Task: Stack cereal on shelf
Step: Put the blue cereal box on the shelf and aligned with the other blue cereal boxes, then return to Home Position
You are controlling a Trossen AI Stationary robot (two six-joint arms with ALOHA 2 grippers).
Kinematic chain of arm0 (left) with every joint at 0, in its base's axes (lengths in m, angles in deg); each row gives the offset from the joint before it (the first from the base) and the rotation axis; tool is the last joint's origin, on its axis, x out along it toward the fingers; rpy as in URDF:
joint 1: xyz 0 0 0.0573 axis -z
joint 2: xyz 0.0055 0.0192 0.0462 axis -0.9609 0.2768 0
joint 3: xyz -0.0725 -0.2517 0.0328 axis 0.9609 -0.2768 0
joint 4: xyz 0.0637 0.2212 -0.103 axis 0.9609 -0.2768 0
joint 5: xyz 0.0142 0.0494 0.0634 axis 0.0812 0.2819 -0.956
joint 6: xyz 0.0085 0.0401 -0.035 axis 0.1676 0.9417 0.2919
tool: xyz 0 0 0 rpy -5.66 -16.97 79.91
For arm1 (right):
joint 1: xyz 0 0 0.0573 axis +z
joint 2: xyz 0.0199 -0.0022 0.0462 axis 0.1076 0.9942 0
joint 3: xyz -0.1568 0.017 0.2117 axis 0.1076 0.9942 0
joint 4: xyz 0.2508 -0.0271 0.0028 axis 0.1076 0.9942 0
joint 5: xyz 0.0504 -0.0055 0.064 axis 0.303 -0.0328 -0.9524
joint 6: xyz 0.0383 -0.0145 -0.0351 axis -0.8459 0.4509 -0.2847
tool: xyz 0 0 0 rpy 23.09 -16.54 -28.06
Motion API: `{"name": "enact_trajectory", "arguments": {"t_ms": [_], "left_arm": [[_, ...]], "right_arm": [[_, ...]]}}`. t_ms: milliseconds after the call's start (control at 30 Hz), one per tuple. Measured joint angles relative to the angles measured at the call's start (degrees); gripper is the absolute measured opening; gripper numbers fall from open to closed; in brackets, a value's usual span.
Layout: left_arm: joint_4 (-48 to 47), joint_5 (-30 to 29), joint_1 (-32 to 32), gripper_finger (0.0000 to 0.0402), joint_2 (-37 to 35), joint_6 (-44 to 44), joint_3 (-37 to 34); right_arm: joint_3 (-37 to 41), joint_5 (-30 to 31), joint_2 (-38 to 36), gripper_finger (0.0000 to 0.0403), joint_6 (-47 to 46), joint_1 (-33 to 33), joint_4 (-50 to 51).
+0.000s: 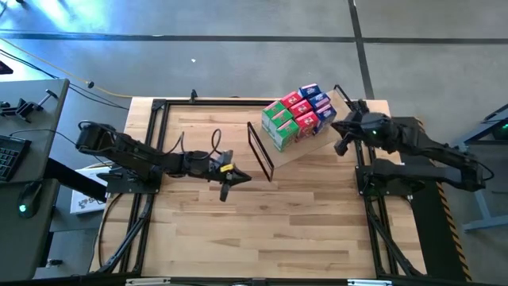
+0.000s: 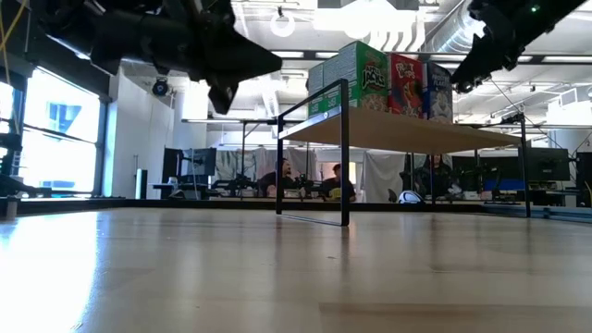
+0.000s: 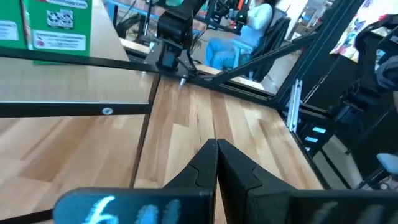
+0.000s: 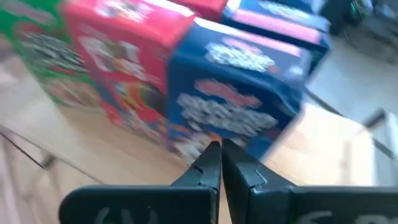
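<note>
The cereal boxes [image 1: 298,113], green, red and blue, stand packed in rows on the shelf [image 1: 309,141], a light board on a black wire frame [image 1: 260,151] at the table's far right. In the low view the boxes [image 2: 388,79] sit on top of the board [image 2: 407,134]. My right gripper [image 1: 341,147] is shut and empty, over the shelf's right end, its tips close before the blue box [image 4: 242,106]. My left gripper [image 1: 225,191] is shut and empty, above the table left of the shelf; it also shows in the left wrist view [image 3: 217,149].
Black frame rails [image 1: 151,159] run along the table's left and right sides. Bare tabletop [image 1: 262,230] lies toward the near edge. People sit at desks in the room behind [image 2: 305,180].
</note>
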Motion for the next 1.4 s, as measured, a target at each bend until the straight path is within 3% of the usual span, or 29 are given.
{"name": "enact_trajectory", "arguments": {"t_ms": [133,367,533,733,1167,1400], "left_arm": [[2.22,0.50,-0.78,0.0000,-2.93,2.48,-3.45],[4.08,6.36,-3.03,0.0000,-8.60,8.05,-7.64],[3.54,14.40,-6.90,0.0000,-15.12,9.32,-10.85],[2.68,17.10,-10.47,0.0000,-24.21,9.21,-16.98],[2.72,19.61,-16.89,0.0000,-42.50,8.73,-28.37],[-3.54,19.70,-19.42,0.0000,-52.47,8.00,-31.14]], "right_arm": [[7.69,-2.22,-6.15,0.0000,1.53,3.22,-10.71],[18.98,-2.84,-12.83,0.0000,5.69,10.24,-28.79],[25.16,-4.11,-14.55,0.0000,7.91,13.92,-36.67],[31.15,-5.44,-14.64,0.0000,10.52,17.05,-44.42],[37.08,-13.89,-17.04,0.0000,13.54,19.19,-52.92],[37.62,-14.06,-23.71,0.0000,13.45,19.17,-46.54]]}}
